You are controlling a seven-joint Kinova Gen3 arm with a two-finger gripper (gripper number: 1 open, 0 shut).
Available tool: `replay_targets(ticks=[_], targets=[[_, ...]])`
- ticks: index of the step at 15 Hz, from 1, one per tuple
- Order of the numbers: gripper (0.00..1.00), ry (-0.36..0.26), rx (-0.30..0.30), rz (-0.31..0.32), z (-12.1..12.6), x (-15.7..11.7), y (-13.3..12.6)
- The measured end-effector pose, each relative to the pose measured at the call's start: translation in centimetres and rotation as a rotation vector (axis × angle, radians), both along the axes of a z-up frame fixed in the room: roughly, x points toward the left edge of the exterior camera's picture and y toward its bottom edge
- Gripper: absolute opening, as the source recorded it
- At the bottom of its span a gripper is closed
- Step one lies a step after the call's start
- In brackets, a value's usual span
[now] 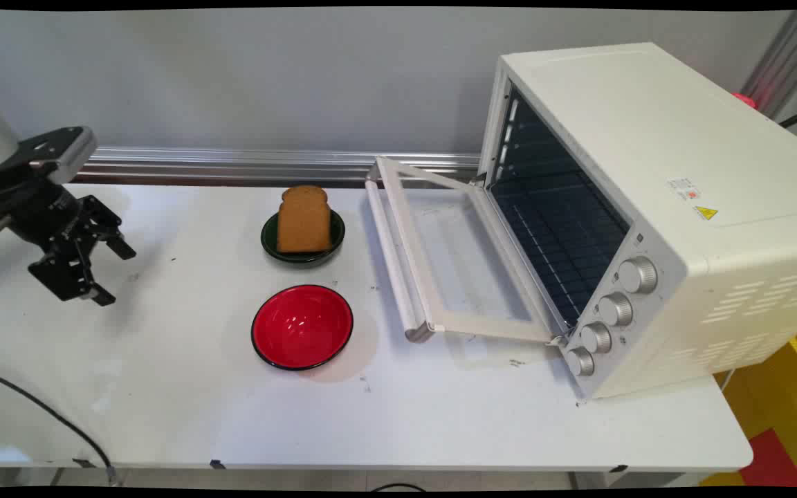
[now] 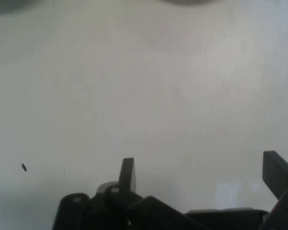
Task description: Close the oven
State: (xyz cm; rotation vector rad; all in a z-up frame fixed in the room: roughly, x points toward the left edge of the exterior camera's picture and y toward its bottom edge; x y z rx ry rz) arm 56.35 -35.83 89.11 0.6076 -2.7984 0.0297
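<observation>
My black gripper (image 1: 116,275) hangs at the far left of the table, a little above its surface, fingers spread open and nothing between them. In the hand view the gripper (image 2: 201,170) faces bare white tabletop, with both fingers apart. Well to its right, a slice of brown bread (image 1: 304,219) stands in a small dark green bowl (image 1: 273,243). In front of that sits an empty red bowl (image 1: 301,326). The gripper touches nothing.
A white toaster oven (image 1: 654,207) stands at the right with its glass door (image 1: 457,263) folded down flat onto the table and its wire rack (image 1: 564,235) exposed. A black cable (image 1: 46,411) crosses the near left corner. A metal rail (image 1: 267,164) runs along the wall.
</observation>
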Motion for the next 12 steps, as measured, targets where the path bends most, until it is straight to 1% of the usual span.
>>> replay_targets(ticks=[2, 4, 5, 7, 9, 10, 12], targets=[[1.00, 0.028, -0.017, 0.010, -0.2, -0.4, -0.2], [1.00, 0.089, -0.049, 0.035, 0.0, -1.4, -0.7], [1.00, 0.124, -0.065, 0.049, 0.2, -2.0, -1.1], [1.00, 0.215, -0.102, 0.079, 0.9, -3.5, -2.0], [1.00, 0.292, -0.127, 0.097, 1.5, -4.7, -2.6], [1.00, 0.326, -0.139, 0.101, 1.8, -5.3, -2.9], [1.00, 0.372, -0.162, 0.100, 2.2, -6.0, -3.3]])
